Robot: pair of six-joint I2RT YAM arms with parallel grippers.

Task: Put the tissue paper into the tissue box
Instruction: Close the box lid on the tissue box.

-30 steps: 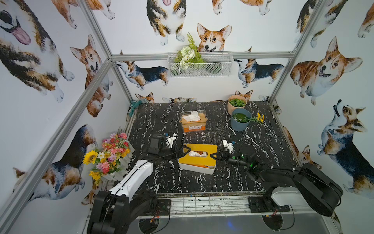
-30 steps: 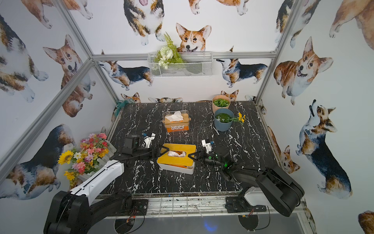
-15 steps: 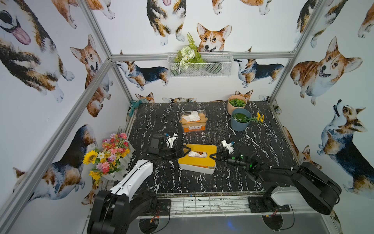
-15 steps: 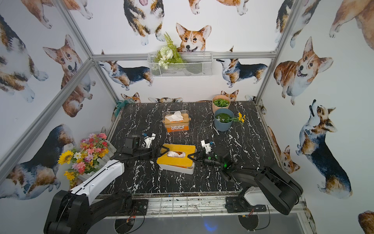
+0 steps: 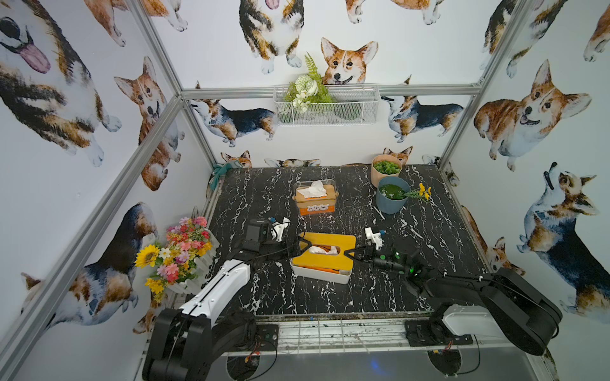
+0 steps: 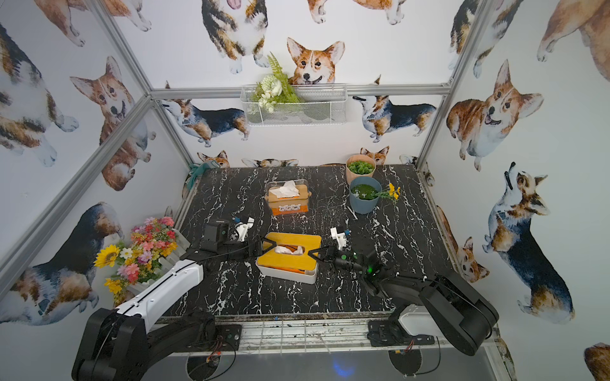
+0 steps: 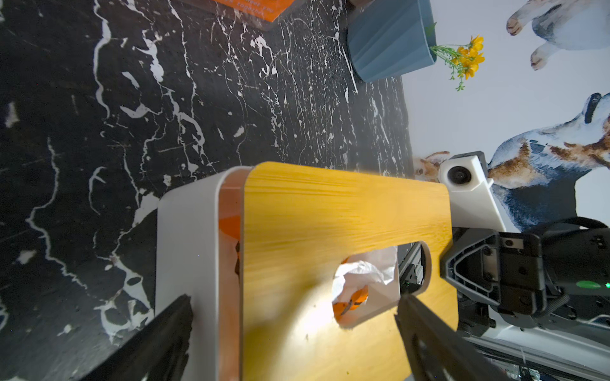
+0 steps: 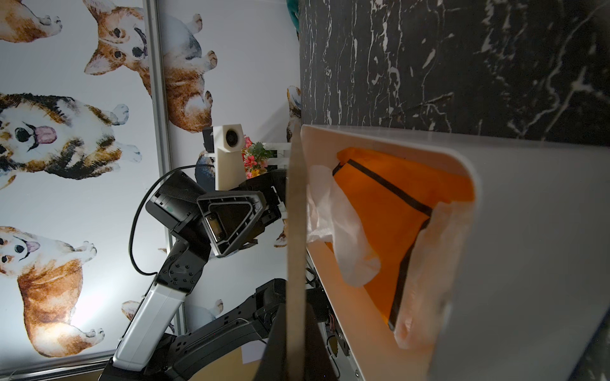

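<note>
Left gripper (image 5: pixel 302 248) stands with its jaws spread wide at one end of the tissue box (image 5: pixel 317 277) in both top views, straddling the yellow lid (image 5: pixel 330 239) without closing on it. The right gripper (image 5: pixel 349 253) is drawn together at the lid's opposite edge. The box sits mid-way across the black marble table (image 5: pixel 330 297), and the tissue paper (image 5: pixel 321 249) lies inside it, a white sheet showing through the lid's slot. From the left wrist, two dark fingers (image 7: pixel 158 339) flank the lid, which sits askew and leaves an orange strip of the pack uncovered. From the right wrist the lid is seen edge-on, standing off the box rim so the orange pack inside shows. The closed jaws seem to pinch the lid, though the grip is mostly out of frame.
</note>
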